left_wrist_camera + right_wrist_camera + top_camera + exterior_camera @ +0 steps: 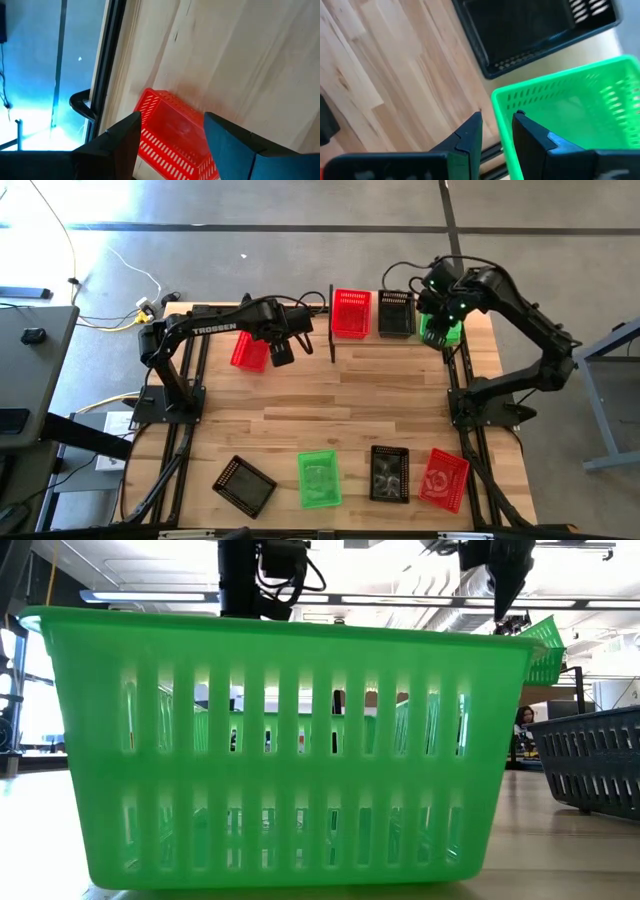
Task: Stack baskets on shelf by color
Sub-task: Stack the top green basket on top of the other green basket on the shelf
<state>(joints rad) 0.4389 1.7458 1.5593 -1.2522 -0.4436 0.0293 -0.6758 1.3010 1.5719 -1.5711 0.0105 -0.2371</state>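
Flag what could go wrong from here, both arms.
1. The right pincer is open around only the rim of the green basket, which sits on the shelf; it might slip or swing.
2. That basket sits close beside the black basket, so lifting it could clip or shove it.
3. The left pincer is open over a red basket near the table edge; a poor approach could push it off.
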